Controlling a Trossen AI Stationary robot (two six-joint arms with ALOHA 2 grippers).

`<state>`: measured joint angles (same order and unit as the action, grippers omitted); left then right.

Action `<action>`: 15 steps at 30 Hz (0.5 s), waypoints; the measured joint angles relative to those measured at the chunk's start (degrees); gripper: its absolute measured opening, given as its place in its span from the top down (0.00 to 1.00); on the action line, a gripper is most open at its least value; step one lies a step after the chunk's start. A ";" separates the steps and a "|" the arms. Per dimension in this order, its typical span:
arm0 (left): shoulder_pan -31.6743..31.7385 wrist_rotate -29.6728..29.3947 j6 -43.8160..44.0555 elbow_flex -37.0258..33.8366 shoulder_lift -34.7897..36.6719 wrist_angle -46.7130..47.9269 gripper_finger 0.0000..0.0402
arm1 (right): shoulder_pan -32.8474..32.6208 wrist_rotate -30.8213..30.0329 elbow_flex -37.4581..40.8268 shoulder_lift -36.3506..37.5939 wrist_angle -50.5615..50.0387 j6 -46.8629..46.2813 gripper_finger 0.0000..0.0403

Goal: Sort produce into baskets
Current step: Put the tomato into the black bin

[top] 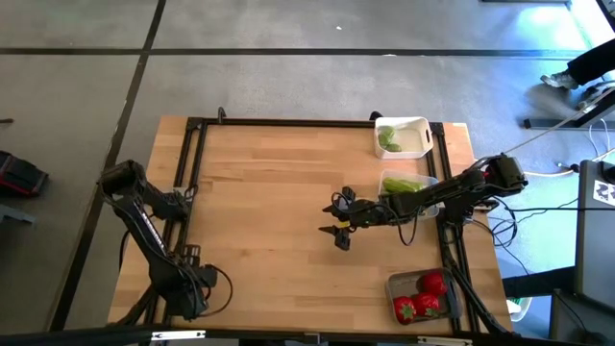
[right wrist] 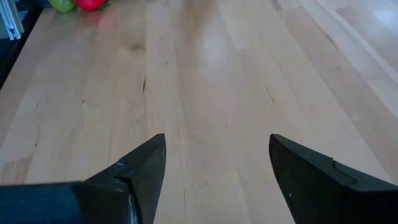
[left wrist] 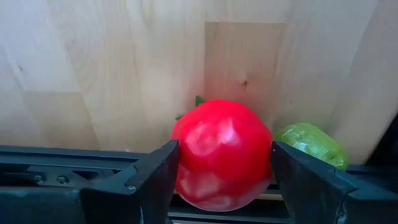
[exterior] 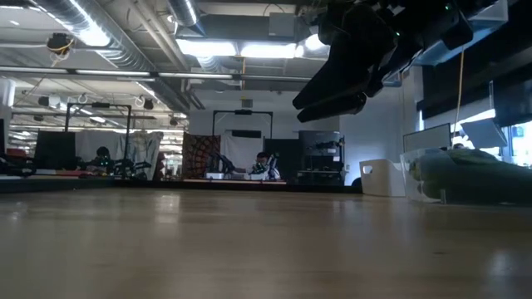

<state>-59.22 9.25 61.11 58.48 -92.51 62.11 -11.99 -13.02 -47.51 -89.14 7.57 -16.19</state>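
Mostly sorted: three baskets (top: 405,137) near the empty, open right gripper (top: 338,218) hold produce; left gripper (left wrist: 221,180) part open just over a round red tomato (left wrist: 222,154), small green lime (left wrist: 311,143) just beside it.

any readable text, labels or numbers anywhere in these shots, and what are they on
None can be read.
White basket, clear basket, dark basket, tomato and lime: no lettering shows.
Black-and-white sign at the right edge: too small to read.

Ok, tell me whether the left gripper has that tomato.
Not yet: the left gripper has its fingers part open just over the red tomato.
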 joint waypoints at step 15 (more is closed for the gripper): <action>-0.42 -3.99 -1.45 -0.02 -0.02 3.12 0.14 | 0.00 0.00 0.00 0.00 0.00 0.00 0.34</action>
<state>-59.64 5.26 59.67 58.46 -92.53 65.23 -11.99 -13.02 -47.51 -89.14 7.57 -16.19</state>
